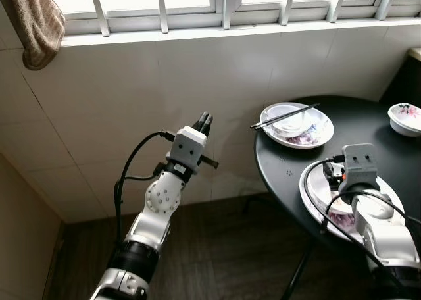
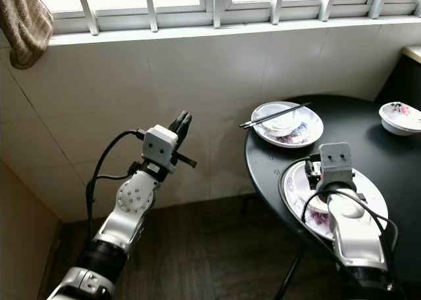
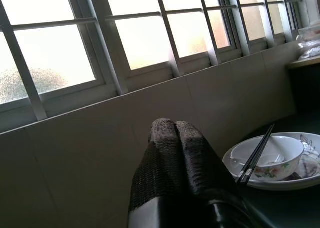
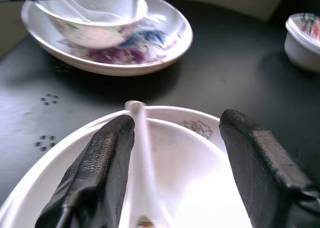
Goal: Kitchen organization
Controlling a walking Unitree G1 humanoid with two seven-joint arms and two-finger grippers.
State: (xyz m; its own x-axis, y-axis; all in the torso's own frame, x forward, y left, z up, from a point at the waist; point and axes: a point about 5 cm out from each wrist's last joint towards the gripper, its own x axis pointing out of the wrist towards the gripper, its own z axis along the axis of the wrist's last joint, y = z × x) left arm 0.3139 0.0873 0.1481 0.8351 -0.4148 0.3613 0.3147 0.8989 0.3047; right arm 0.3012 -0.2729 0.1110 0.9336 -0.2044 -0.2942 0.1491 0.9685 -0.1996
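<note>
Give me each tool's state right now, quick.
Left tool: shut, holding nothing, raised in the air near the wall.
Right tool: open, empty, over the near plate with a spoon between its fingers.

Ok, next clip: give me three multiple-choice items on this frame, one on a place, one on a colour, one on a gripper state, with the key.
1. Where do the chopsticks lie?
A. Across the bowl on the far plate
B. On the floor
C. In the left gripper

2. What colour is the round table?
A. White
B. Black
C. Red

3. How do the right gripper's fingers stand?
A. Pressed together
B. Clamped on the chopsticks
C. Spread apart over the near plate

Key: 1 A, the sticks rest on the bowl's rim. 2 B, the top is dark black under the white dishes. 3 C, the right wrist view shows a wide gap between the fingers, with a white spoon beside one of them; the left gripper, raised by the wall, is the one pressed shut.
</note>
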